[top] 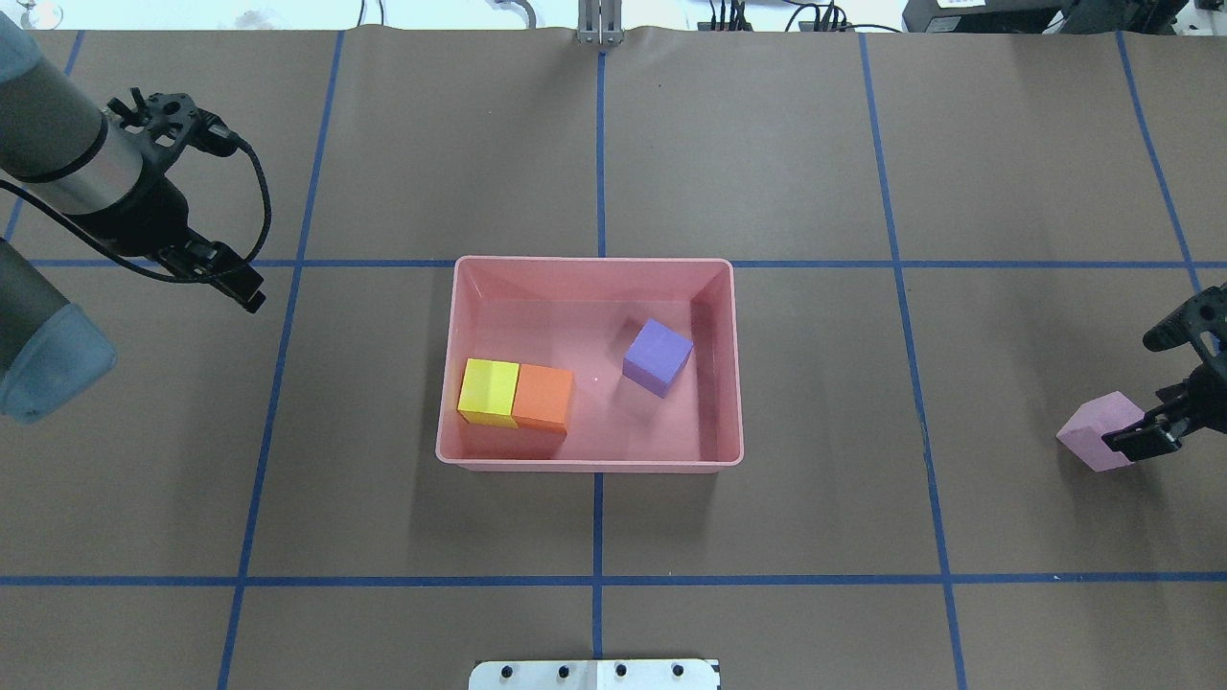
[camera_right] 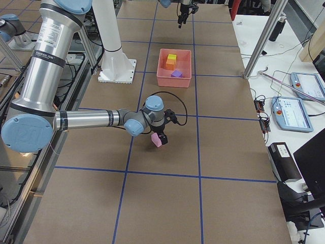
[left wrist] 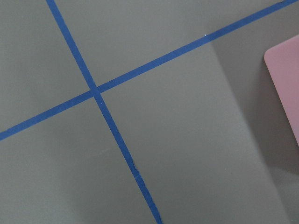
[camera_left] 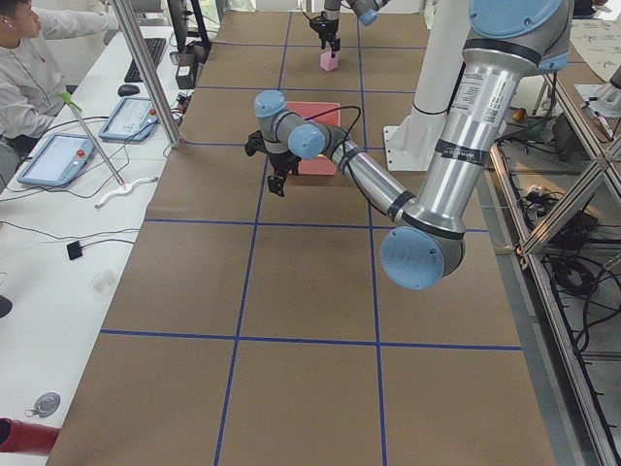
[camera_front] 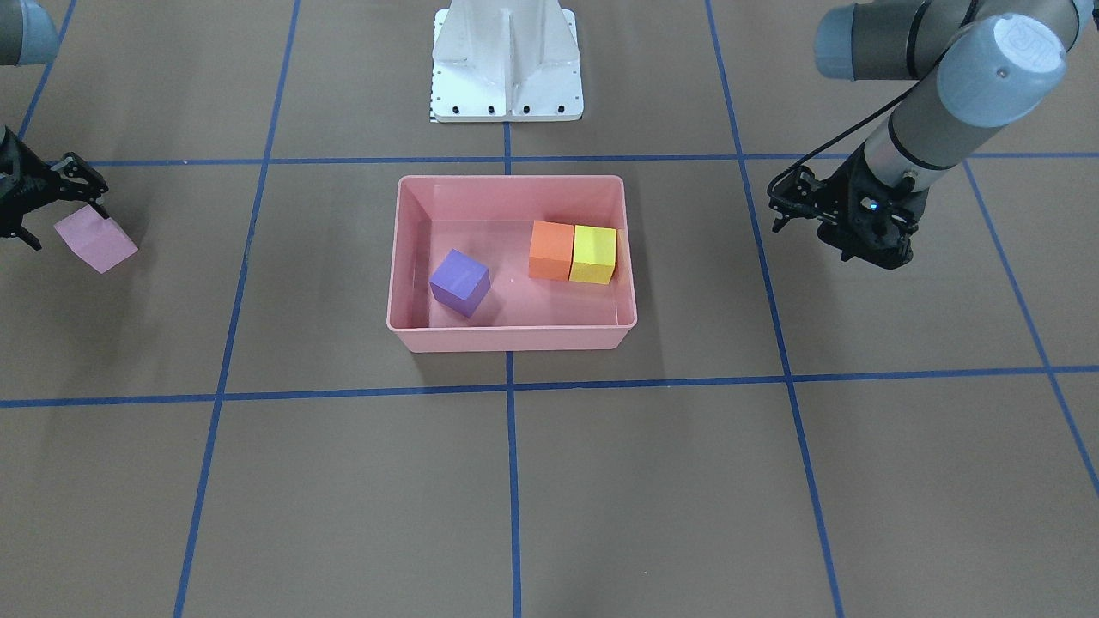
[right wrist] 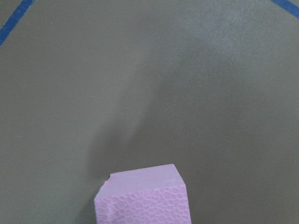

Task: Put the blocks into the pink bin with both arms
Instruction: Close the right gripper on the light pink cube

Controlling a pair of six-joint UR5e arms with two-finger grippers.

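This is a robotics lab. The desk (camera_front: 927,489) wears brown sheeting marked with a blue tape grid (camera_front: 513,481), and two arms (camera_left: 456,146) rise from a white pedestal (camera_front: 506,60). Aluminium posts (camera_left: 146,73) stand along the desk edge. A white bench (camera_left: 58,320) beside it holds teach pendants (camera_left: 58,158), a keyboard (camera_left: 155,50) and loose cables (camera_left: 39,233), with an operator (camera_left: 29,58) seated there.

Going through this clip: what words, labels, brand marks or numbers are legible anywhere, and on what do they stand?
No text can be read in any view.
Left arm's joint cap: a raised mark, too faint to read.
Tablet screens on the side desk: too small to read.
Pink bin, purple block, orange block, yellow block, pink block: no print.
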